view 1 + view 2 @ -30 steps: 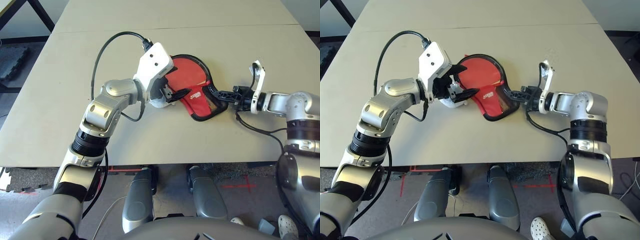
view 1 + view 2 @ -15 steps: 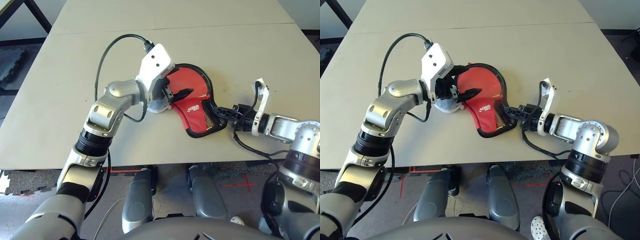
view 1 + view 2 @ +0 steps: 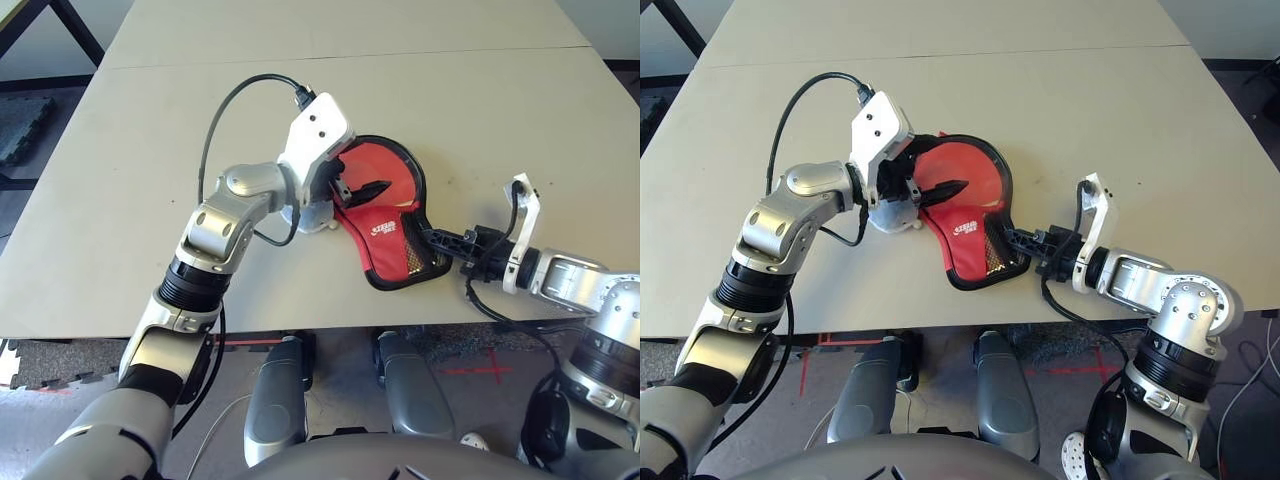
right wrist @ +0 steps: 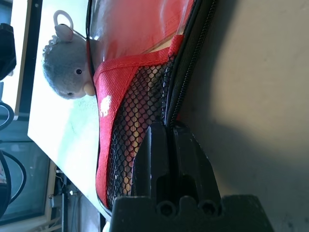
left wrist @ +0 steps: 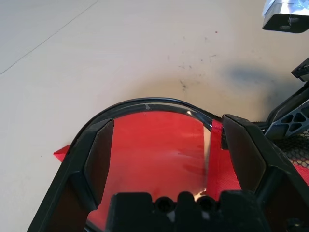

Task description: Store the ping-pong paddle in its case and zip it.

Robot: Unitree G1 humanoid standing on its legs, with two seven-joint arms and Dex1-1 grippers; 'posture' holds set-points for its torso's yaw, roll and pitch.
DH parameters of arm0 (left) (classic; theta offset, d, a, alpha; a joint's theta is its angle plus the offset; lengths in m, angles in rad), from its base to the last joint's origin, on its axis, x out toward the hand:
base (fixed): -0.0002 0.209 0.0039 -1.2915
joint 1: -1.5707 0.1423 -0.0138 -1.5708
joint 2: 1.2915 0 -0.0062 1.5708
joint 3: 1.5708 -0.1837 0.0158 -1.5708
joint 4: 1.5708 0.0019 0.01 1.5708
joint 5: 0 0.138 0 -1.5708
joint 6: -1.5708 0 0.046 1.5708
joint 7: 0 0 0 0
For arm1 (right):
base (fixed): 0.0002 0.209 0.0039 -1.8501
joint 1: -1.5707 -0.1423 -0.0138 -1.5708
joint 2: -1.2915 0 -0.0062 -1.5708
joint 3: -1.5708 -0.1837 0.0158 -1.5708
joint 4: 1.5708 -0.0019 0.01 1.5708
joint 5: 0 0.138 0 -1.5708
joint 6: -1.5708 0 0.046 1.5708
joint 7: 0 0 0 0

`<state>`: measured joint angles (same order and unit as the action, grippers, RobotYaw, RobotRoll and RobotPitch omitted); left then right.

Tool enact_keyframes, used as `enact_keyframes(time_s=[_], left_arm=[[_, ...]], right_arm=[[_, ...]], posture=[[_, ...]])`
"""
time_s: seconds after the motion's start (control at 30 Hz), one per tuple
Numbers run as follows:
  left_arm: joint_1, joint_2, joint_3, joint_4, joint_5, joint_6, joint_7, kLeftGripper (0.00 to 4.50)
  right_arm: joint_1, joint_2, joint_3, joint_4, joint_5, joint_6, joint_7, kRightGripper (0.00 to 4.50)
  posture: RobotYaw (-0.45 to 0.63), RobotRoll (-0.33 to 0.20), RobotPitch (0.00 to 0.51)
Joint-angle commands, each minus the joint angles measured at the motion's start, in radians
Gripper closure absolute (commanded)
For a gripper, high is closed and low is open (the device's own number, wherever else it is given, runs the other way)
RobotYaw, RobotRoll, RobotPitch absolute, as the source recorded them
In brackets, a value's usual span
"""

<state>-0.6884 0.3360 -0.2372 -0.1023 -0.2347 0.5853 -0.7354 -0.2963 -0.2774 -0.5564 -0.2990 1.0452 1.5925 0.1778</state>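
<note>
A red paddle-shaped case lies on a pale table, the red-faced paddle inside it. The left tool hovers over the round end, its fingers spread wide and holding nothing — apparently placed to steady the case. The right tool, fingers pressed together, pinches the black zipper edge at the mesh-pocket end — likely to pull the zip. A small grey plush toy sits beside the case.

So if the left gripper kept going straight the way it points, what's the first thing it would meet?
The left gripper is open, its fingers straddling the paddle face inside the case. Going on, it would probably pass above the case's black rim first, then meet bare table; its height above the paddle is unclear.
</note>
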Motion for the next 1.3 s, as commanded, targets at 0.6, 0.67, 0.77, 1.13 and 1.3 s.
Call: enact_keyframes(time_s=[0.6,0.67,0.77,1.13,1.3], left_arm=[[-0.009,0.024,0.001,0.001,0.002,0.008,-0.016,0.00],[-0.011,0.030,0.001,0.001,0.001,0.010,-0.019,0.00],[-0.017,0.041,0.006,-0.001,-0.001,0.016,-0.026,0.00],[-0.002,0.074,0.033,-0.058,-0.004,0.063,-0.008,0.00],[0.002,0.096,0.049,-0.074,-0.005,0.081,-0.003,0.00]], right_arm=[[-0.127,-0.703,0.426,0.298,-0.272,-0.593,0.669,0.02],[-0.189,-0.724,0.532,0.392,-0.383,-0.729,0.790,0.02],[-0.327,-0.676,0.639,0.570,-0.535,-0.940,0.913,0.02],[-0.726,-0.371,0.741,1.189,-0.815,-1.439,1.183,0.02],[-0.774,-0.291,0.754,1.326,-0.907,-1.564,1.210,0.02]], posture=[[-0.08,0.000,0.210],[-0.08,0.000,0.206],[-0.06,0.000,0.206],[0.01,0.000,0.211],[0.03,0.000,0.212]])
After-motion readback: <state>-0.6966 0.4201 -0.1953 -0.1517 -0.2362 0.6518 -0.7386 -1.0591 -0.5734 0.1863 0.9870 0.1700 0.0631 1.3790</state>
